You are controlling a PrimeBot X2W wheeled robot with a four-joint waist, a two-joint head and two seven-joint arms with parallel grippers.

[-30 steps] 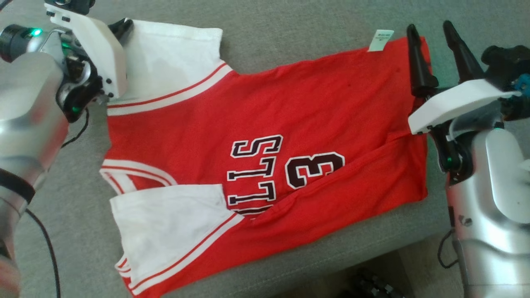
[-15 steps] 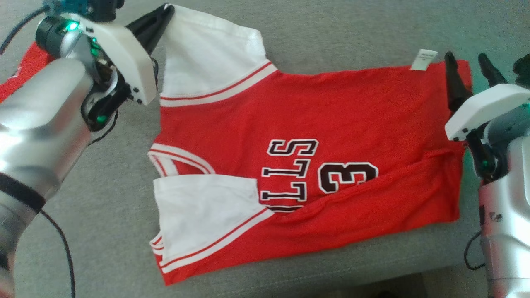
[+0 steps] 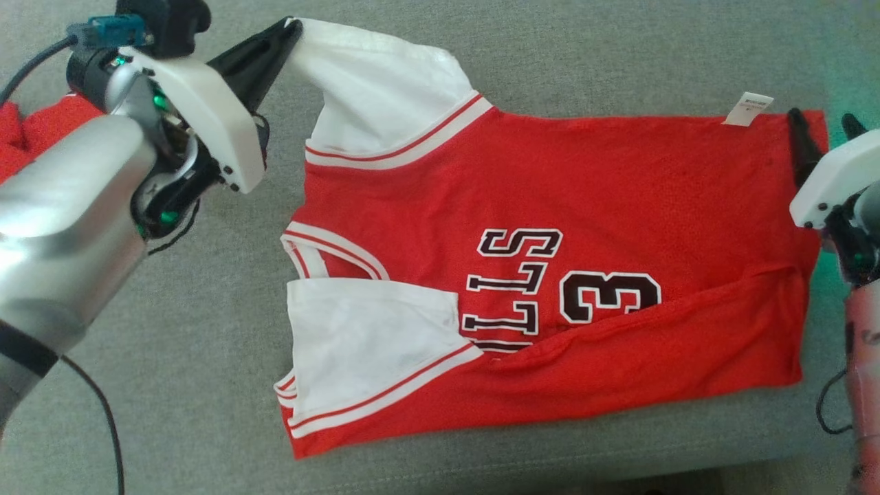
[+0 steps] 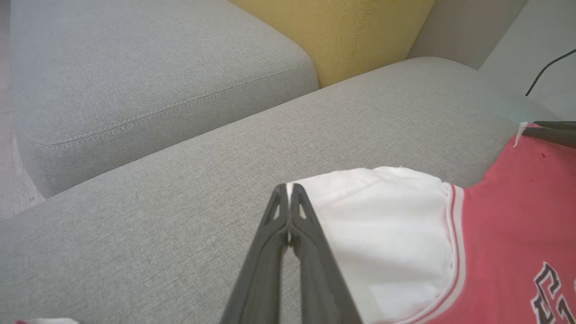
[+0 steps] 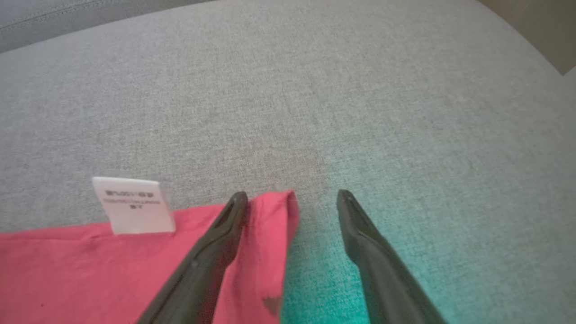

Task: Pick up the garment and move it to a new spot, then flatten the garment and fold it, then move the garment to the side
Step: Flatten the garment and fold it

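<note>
The garment is a red jersey with white sleeves and black lettering, lying on the grey sofa seat with its near side and sleeve folded over. My left gripper is shut on the far white sleeve's corner, which is drawn up into a point. The left wrist view shows that gripper pinching the sleeve edge. My right gripper is open at the garment's far right corner. In the right wrist view, the gripper has one finger over the red cloth and the other over bare cushion, with the corner between them.
A white label sticks out from the garment's far hem, also visible as the label beside my right fingers. Another red cloth lies at the left. A yellow cushion and a grey seat block stand behind. The sofa's front edge runs along the bottom.
The camera has turned, so the whole picture slid right. My left gripper has drawn the white sleeve corner outward and taut. The right gripper has come down at the hem corner.
</note>
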